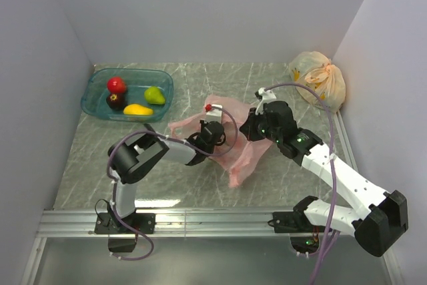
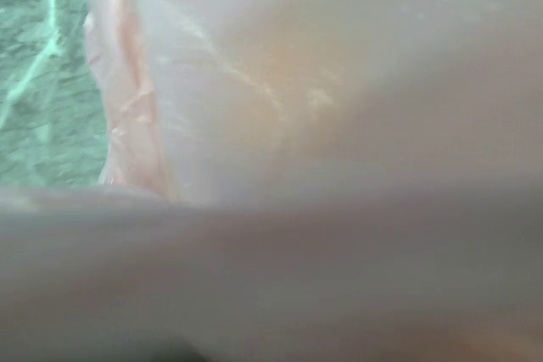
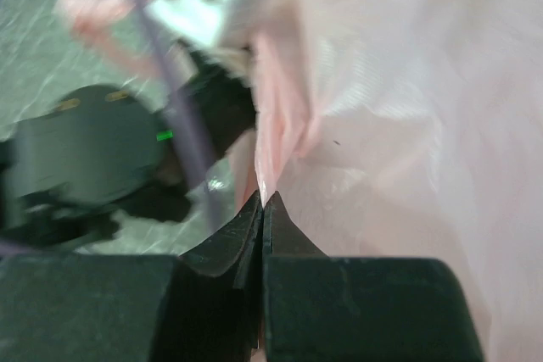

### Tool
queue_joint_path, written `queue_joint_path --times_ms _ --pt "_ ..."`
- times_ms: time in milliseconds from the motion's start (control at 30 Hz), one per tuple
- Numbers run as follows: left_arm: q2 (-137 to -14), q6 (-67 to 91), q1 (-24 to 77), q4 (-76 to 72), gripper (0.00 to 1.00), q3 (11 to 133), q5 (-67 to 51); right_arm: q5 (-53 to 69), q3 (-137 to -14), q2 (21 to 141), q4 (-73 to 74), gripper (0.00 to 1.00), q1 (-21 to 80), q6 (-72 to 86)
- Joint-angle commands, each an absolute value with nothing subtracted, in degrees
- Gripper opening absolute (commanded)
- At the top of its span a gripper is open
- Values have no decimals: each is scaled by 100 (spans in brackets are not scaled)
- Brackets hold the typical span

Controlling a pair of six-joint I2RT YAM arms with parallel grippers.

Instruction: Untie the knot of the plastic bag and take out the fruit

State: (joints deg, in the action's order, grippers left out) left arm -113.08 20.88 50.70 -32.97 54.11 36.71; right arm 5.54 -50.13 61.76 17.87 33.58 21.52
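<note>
**Near to mid-table.** The plastic bag (image 1: 245,157) was held up off the table (image 1: 167,181) by its right rim between the two arms, its knot undone and its mouth open. The right gripper (image 3: 263,208), jaws pressed together, pinched a fold of the bag's right rim. The left gripper (image 1: 217,139) reached into the mouth from the left. Its wrist view showed mostly pink film, so how far it was open could not be told.

**Handling.** The film appeared thin, light, limp and slippery, and likely to tear under a hard pull. Rim folds or handle loops seemed the best holds. A warm tint behind the film may have been a piece inside, but this was uncertain. The draping film was the main obstruction.

**Far left.** A blue tray (image 1: 91,101) held the fruit: red apple (image 1: 116,85), dark round piece (image 1: 115,101), yellow oblong piece (image 1: 137,109) and green piece (image 1: 155,95).

**Far right.** A pale yellow bag (image 1: 320,79) sat well apart.
</note>
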Motion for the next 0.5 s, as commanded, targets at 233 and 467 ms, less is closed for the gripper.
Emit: queue_joint_path --times_ms 233,467 --pt "-9291 2847 5080 -3146 1 4273 3392 -413 -4957 6065 1670 0 3164 1855" --pt "-8088 2769 5150 -2691 1 3674 3156 -510 -4816 6187 1626 0 3146 1775"
